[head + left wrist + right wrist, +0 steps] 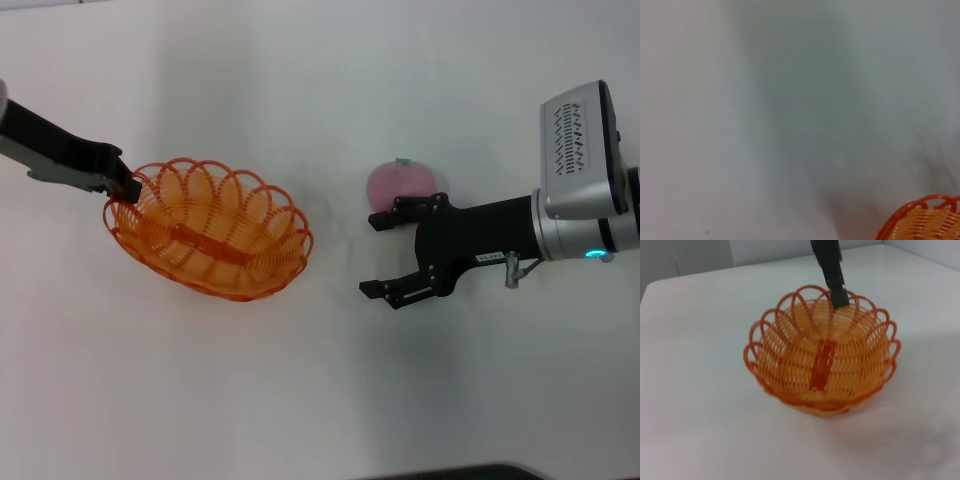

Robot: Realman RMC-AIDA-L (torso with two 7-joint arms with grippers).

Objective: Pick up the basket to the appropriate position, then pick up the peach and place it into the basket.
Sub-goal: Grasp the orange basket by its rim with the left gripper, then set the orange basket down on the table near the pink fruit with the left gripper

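The orange wire basket (210, 228) sits left of centre on the white table. My left gripper (122, 187) is shut on the rim at the basket's left end. In the right wrist view the left gripper (836, 287) clamps the far rim of the basket (822, 362). A piece of the basket's rim (922, 220) shows in the left wrist view. The pink peach (400, 182) lies to the basket's right. My right gripper (369, 256) is open and empty. Its upper finger lies just in front of the peach, which is outside the jaws.
The white table (300, 70) stretches bare behind and in front of the basket. A dark edge (450, 472) shows at the near side of the table. A gap of bare table separates the basket from my right gripper.
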